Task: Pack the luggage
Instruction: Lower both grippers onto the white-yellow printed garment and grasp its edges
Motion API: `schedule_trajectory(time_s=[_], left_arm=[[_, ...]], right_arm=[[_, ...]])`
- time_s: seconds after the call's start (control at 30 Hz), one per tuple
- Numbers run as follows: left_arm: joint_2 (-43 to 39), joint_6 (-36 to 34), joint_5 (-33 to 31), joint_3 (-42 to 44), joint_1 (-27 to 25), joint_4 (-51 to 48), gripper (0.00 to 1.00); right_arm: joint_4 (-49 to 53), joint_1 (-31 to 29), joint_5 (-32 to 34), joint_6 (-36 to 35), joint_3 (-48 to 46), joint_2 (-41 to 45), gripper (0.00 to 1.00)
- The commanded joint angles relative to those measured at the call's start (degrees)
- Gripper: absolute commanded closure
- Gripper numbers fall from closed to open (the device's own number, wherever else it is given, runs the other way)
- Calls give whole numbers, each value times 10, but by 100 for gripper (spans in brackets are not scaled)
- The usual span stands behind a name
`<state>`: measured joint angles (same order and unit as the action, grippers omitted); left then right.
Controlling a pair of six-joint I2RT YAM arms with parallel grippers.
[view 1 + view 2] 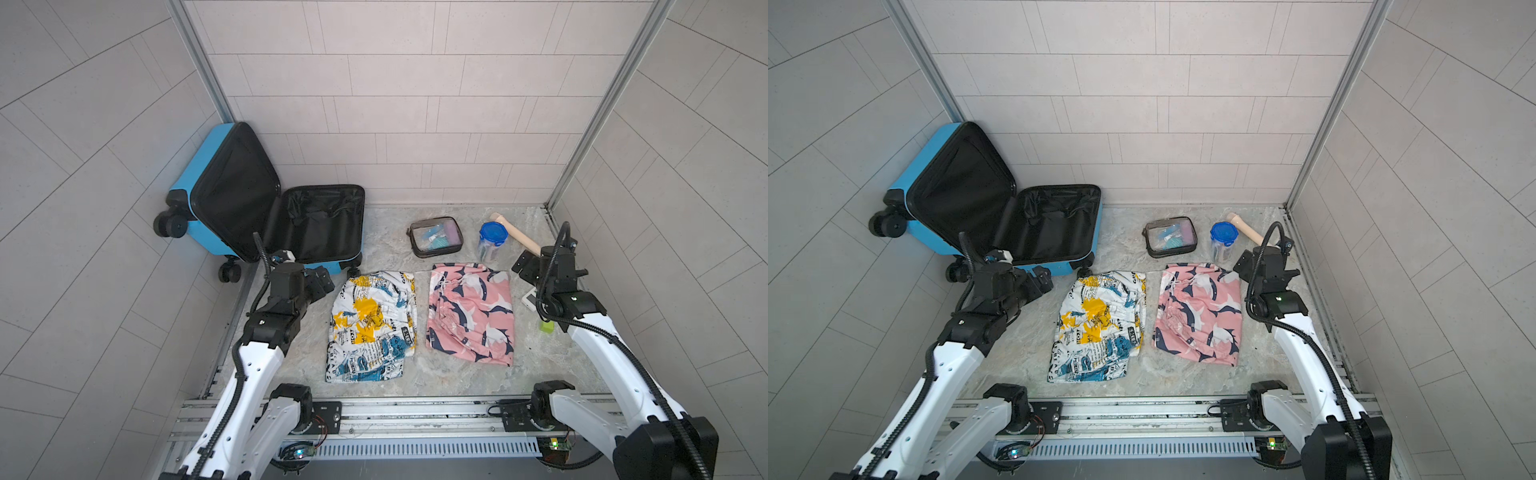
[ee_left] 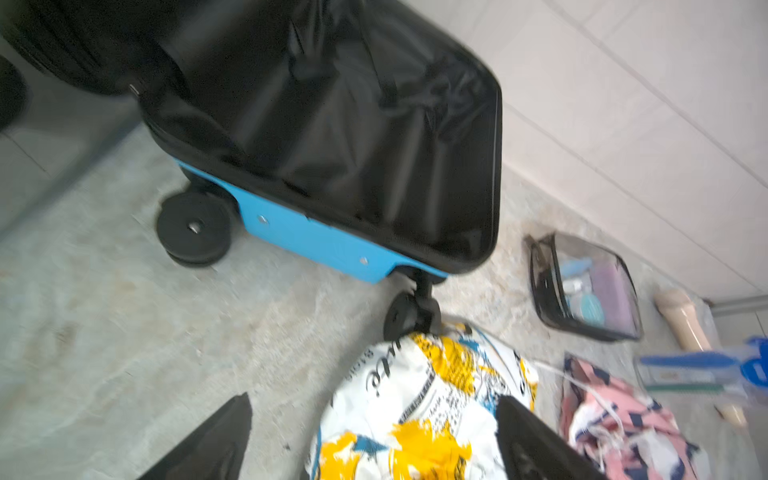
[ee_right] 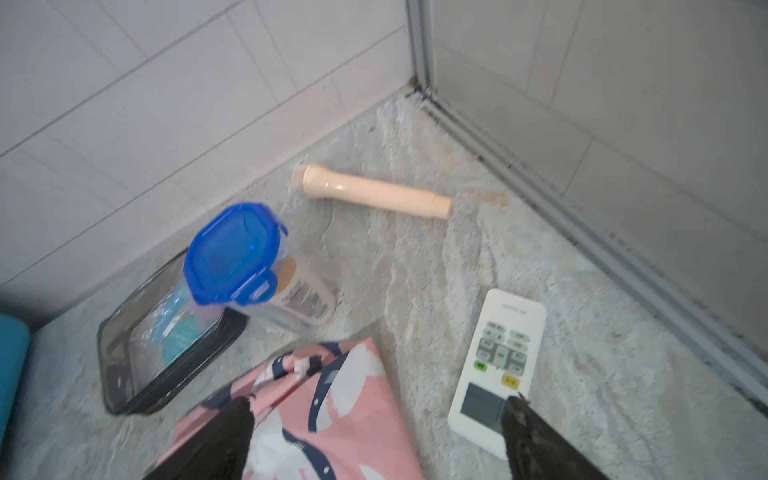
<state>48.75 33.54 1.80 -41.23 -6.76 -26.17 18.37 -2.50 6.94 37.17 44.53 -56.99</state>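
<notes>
A grey marbled bench (image 1: 386, 249) sits inside pale tiled walls. The luggage (image 1: 316, 224), a small bright-blue suitcase, lies open in the bench's far left corner. One half rests flat with its black lining facing up, and the other half leans up against the corner behind it. Its black wheels face the front.

Two white and black robot arms reach in from the near edge. The left arm (image 1: 257, 357) stops just in front of the luggage. The left fingers (image 2: 216, 440) are spread wide and hold nothing, above the far left corner of a folded white garment (image 1: 370, 324) printed in yellow and blue. The right arm (image 1: 602, 345) reaches along the right side. The right fingers (image 3: 540, 440) are also spread wide and empty, one above a pink garment (image 1: 471, 313) with navy and white fish shapes, the other above a white remote control (image 3: 498, 361).

The two garments lie side by side in the middle of the bench, not quite touching. Behind the pink one sits a clear, black-trimmed pouch (image 1: 436, 239). Just to its right stands a clear jar with a blue lid (image 1: 492, 239), then a beige tube (image 1: 515, 235) lying flat. A small green block (image 1: 547, 326) peeks out beside the right arm.
</notes>
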Motion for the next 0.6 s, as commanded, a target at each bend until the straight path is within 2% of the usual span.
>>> schedule_trajectory(time_s=[0.0, 0.1, 0.4, 0.53, 0.57], left_arm=[[39, 46, 89, 22, 1, -43, 14], [67, 52, 95, 37, 1, -59, 15], [87, 77, 82, 110, 1, -26, 15], [88, 77, 74, 133, 1, -5, 14], [89, 96, 74, 142, 1, 7, 13]], right_arm=[[35, -5, -164, 19, 0, -7, 12], [61, -34, -235, 5, 26, -42, 12], [36, -254, -195, 17, 65, -130, 4], [8, -329, -187, 38, 90, -210, 3], [1, -343, -189, 44, 98, -232, 3]])
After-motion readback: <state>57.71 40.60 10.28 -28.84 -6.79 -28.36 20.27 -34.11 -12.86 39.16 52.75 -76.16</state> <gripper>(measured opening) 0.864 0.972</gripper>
